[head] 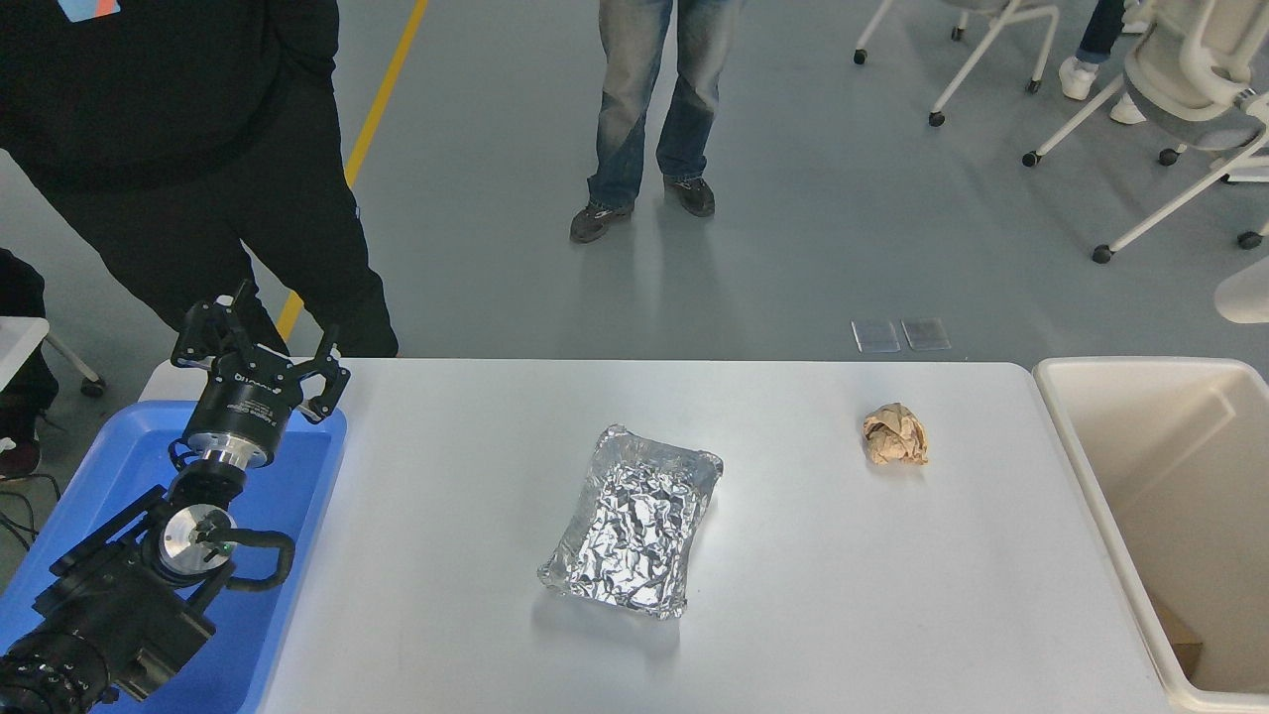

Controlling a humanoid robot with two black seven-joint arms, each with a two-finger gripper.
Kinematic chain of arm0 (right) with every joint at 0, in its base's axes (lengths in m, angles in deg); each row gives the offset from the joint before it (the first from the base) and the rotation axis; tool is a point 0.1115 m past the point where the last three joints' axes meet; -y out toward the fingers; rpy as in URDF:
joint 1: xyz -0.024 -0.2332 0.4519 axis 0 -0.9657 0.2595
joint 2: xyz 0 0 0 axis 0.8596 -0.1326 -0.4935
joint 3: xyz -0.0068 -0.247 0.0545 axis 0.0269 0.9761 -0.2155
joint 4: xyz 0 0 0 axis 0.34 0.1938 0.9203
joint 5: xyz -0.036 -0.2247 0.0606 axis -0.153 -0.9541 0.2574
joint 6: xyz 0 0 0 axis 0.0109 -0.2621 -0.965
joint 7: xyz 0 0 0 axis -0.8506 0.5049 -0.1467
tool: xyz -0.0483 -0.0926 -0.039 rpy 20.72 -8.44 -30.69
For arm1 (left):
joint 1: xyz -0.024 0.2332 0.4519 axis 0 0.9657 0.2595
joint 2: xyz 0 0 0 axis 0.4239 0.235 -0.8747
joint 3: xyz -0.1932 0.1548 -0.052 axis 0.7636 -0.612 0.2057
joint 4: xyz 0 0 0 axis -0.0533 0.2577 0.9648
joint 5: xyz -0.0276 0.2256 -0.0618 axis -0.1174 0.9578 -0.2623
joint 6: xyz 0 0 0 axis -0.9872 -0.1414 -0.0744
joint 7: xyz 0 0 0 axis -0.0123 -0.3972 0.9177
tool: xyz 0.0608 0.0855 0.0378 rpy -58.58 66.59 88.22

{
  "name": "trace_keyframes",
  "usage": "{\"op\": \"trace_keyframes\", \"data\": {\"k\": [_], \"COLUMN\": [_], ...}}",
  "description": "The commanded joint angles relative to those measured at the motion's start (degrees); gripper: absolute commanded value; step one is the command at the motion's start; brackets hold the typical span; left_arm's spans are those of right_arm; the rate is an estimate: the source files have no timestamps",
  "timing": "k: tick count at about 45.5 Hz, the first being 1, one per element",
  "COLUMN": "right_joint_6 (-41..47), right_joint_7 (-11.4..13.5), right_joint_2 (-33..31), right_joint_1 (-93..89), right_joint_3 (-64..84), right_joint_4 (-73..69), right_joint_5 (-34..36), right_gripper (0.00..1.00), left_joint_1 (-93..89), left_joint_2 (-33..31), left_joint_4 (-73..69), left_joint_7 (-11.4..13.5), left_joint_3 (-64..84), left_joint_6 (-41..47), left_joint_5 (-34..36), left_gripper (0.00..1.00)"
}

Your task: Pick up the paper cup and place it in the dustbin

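Observation:
Only a sliver of the off-white paper cup shows at the right edge of the picture, in the air above and behind the far side of the cream-beige dustbin. What holds the cup is outside the picture, and my right gripper is out of view. The dustbin stands against the table's right end, open at the top. My left gripper is parked at the lower left over the blue tray, open and empty.
A crinkled silver foil tray lies mid-table. A crumpled brown paper ball lies toward the right, near the dustbin. People stand at the far left and far middle. White chairs stand at the back right.

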State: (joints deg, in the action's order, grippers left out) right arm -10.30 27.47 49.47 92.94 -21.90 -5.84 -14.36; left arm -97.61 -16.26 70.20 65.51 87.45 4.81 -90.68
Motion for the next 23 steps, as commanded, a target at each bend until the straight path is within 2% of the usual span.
{"op": "trace_keyframes", "data": {"k": [1,9,23], "right_joint_6": [-5.6,-8.9,-12.0], "right_joint_7": [6.4,8.3,8.8], "right_joint_2": [4.2,7.3,10.7], "right_joint_1": [-11.9,-16.6,-22.6], "right_joint_3": [-9.0,-13.2,-17.6], "right_joint_4": [5.8,5.9,5.9], "right_joint_5": [1.6,1.9,2.0], "right_gripper": [0.0,0.0,0.0], "left_joint_1": [0.0,0.0,0.0], "left_joint_2": [0.0,0.0,0.0], "left_joint_4": [0.0,0.0,0.0], "left_joint_7": [0.0,0.0,0.0], "left_joint_3": [0.0,0.0,0.0], "left_joint_6": [-0.1,0.0,-0.1], "left_joint_5": [0.0,0.0,0.0], "left_gripper": [0.99,0.99,0.99]}}
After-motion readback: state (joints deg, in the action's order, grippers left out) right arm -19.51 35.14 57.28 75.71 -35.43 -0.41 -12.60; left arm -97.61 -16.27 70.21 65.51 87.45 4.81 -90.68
